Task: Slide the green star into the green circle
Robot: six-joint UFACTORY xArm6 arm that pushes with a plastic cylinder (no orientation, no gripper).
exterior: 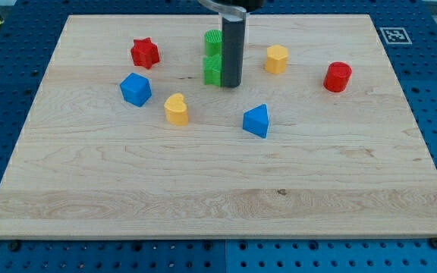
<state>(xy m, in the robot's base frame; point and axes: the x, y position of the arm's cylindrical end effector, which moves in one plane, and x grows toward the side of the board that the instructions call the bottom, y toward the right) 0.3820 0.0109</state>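
My tip (231, 84) is down on the board at the right flank of the nearer green block (213, 69), touching it or just short of it; the rod hides that edge, so I cannot tell which. There are no jaws on this tool, only a bare rod that holds nothing. The second green block (212, 40) sits directly behind, at the far side, and the two appear to touch. I take the nearer one for the green star and the farther one for the green circle, but the rod covers part of both and I cannot confirm either outline.

The risks as I judge them: from this side a push runs leftward and would carry the star past the circle, not into it. An off-centre contact could spin the star, or shove both greens together toward the red star (145, 52) at far left. The yellow block (277, 58) to the right is safely apart.
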